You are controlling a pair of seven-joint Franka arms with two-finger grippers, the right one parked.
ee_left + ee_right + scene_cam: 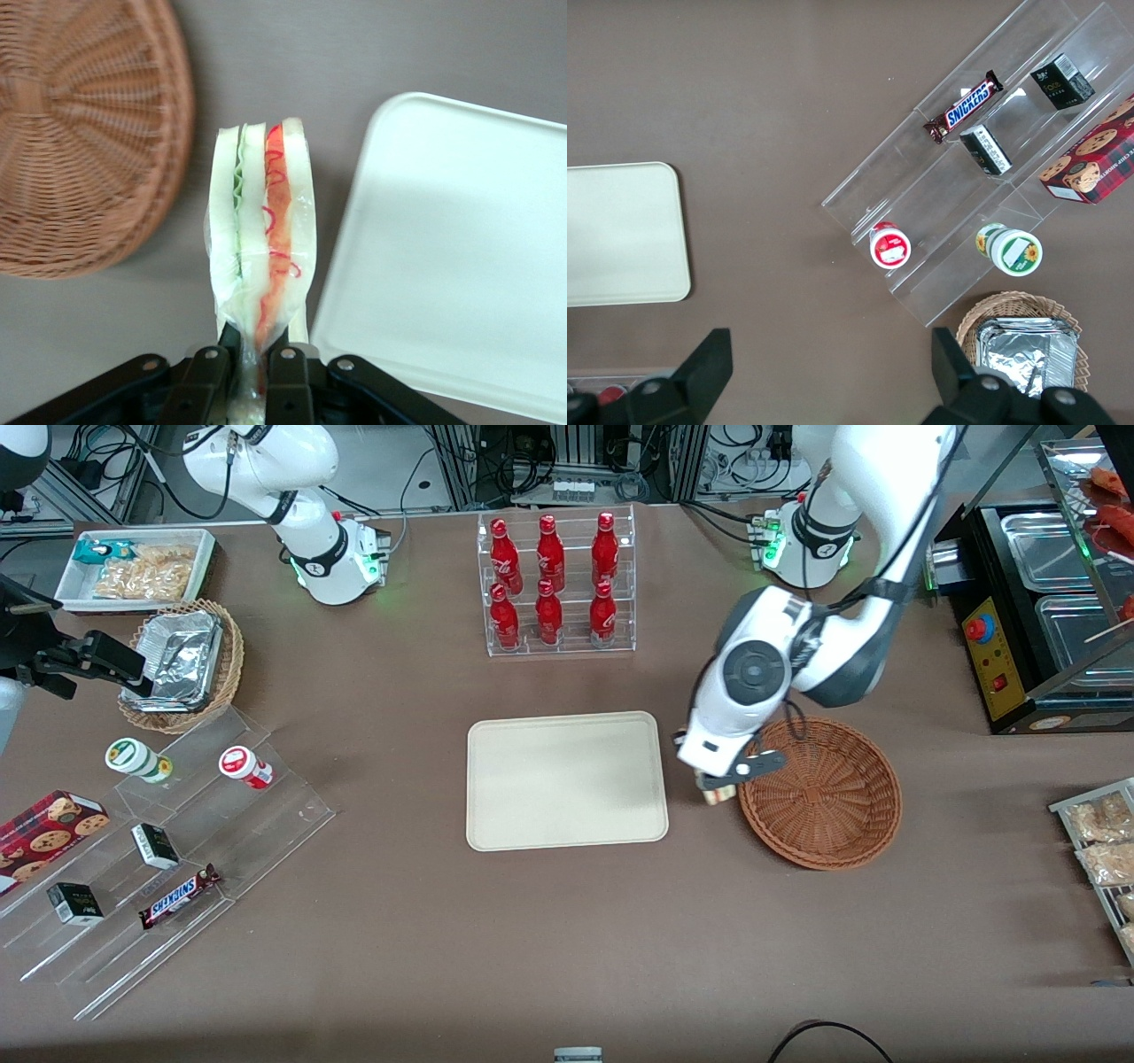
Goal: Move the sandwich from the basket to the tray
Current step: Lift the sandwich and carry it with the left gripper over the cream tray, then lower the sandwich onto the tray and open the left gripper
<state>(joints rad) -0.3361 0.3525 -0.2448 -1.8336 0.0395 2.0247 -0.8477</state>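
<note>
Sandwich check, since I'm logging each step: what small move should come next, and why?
Probably carry it sideways over the tray. The tool is shut on the sandwich, which hangs above bare table between the basket and the tray, so it is out of the basket but not yet over the tray.

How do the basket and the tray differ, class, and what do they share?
The basket is round, reddish-brown woven wicker; the tray is a flat, smooth cream rectangle. The basket has sloping walls; the tray only a low rim. Both sit empty, with the gripper holding the sandwich between them.
</note>
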